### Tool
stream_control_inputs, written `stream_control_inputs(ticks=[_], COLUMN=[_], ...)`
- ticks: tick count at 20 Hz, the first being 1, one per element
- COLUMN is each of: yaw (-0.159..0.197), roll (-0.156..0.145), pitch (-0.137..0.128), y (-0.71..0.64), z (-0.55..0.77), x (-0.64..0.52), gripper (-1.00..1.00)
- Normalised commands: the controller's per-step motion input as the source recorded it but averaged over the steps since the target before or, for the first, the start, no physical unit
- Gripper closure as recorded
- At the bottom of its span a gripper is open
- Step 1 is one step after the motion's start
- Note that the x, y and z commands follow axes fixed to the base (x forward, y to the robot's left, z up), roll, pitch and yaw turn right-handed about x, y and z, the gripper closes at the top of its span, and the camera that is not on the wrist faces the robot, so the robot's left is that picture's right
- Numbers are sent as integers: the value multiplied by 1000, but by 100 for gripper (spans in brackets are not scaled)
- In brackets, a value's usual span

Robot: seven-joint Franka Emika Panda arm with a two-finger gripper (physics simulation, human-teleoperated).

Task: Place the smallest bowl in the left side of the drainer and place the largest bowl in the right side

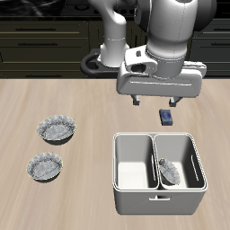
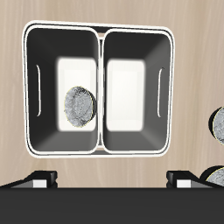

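The drainer (image 1: 135, 199) (image 2: 99, 147) is a light grey two-compartment tub near the table's front edge. The smallest bowl (image 1: 168, 170) (image 2: 79, 107) lies in its left side, leaning against the compartment's wall. The other compartment holds nothing. The largest bowl (image 1: 57, 129) sits on the bare table well away from the drainer; only a sliver of it (image 2: 213, 178) shows in the wrist view. My gripper (image 1: 153, 101) (image 2: 112, 179) hangs open and empty above the drainer's back edge, fingers wide apart.
A mid-sized scalloped bowl (image 1: 44, 166) (image 2: 219, 125) rests nearer the front edge, beside the largest one. A small dark blue block (image 1: 167, 116) stands just behind the drainer, under the gripper.
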Motion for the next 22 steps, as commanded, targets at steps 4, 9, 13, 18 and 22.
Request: stream_control_inputs(ticks=[4,9,13,18,22], yaw=[29,19,26,-2,0], roll=[-7,20,0,6,-1], pitch=[-46,-46,-38,-23,-16], y=[-168,-120,-243,-220,-255], z=[201,138,-15,-54,-171], x=[-313,-311,-231,-101,-104], gripper=[-100,-100,-100,-100,-100])
